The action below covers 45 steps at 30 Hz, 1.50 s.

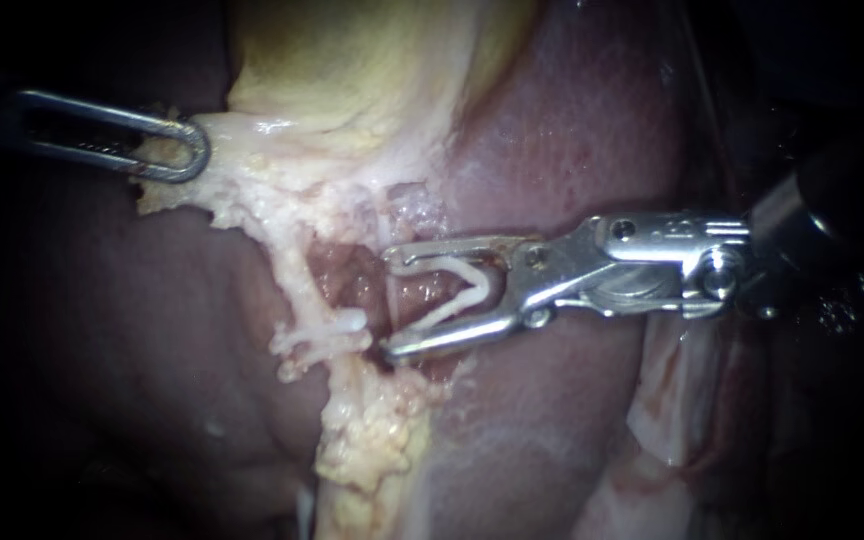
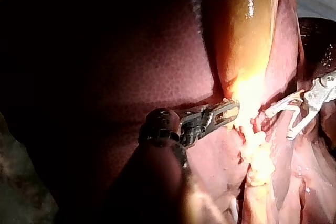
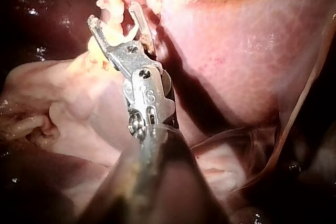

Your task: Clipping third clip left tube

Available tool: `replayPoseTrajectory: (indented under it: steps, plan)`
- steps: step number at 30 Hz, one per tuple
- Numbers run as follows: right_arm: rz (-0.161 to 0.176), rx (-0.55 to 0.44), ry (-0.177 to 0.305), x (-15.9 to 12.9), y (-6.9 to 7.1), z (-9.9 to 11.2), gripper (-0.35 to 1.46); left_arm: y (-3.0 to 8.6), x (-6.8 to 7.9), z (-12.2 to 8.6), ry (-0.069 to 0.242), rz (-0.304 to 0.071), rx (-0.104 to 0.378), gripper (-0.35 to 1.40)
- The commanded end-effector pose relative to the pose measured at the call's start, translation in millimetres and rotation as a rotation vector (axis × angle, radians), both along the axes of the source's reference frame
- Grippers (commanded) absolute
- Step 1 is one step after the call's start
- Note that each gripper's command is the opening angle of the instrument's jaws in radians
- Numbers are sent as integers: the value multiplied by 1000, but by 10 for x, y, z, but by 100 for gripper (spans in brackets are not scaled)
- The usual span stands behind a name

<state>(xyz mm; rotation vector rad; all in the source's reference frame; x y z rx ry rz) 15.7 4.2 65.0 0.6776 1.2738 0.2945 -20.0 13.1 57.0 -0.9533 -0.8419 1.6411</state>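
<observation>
In the endoscope view, my left instrument (image 1: 195,150) had its end effector closed on pale tissue (image 1: 252,190) below the gallbladder (image 1: 352,60). My right instrument (image 1: 389,300) carried an open white clip (image 1: 467,288) seated between wide-spread jaws, with the tube (image 1: 297,280) just ahead of their tips. The left wrist view showed that grip on the tissue, beside the dark liver (image 2: 131,66). The right wrist view showed the spread jaws with the clip seated between them.

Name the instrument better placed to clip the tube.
Right. The right instrument holds a white clip between its jaws, tips beside the tube; the left instrument grips pale tissue, away from it.
</observation>
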Motion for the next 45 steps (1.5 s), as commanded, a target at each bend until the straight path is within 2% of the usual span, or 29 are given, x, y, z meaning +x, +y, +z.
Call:
replayPoseTrajectory:
  steps: [1, 12, 19, 23, 31, 45]
  plan:
    - [-1, 2, -2, 0, -1, 6, 49, 0, 0, 0, 0, 0, 0, -35]
    - [-8, 12, -6, 12, -5, 46, 49, -1, -1, 1, -1, 1, 0, -35]
    - [-18, 35, 49, 30, -8, 54, 49, -1, -2, 2, 0, 1, 0, -35]
    - [-16, 55, 84, 44, -9, 54, 48, -2, -2, 2, -1, 3, 1, -35]
    - [25, 96, 144, 68, -8, 48, 48, -2, -3, 2, -1, 2, 1, -35]
    - [70, 139, 180, 90, 4, 27, 48, -3, -4, 2, -2, 4, 1, -35]
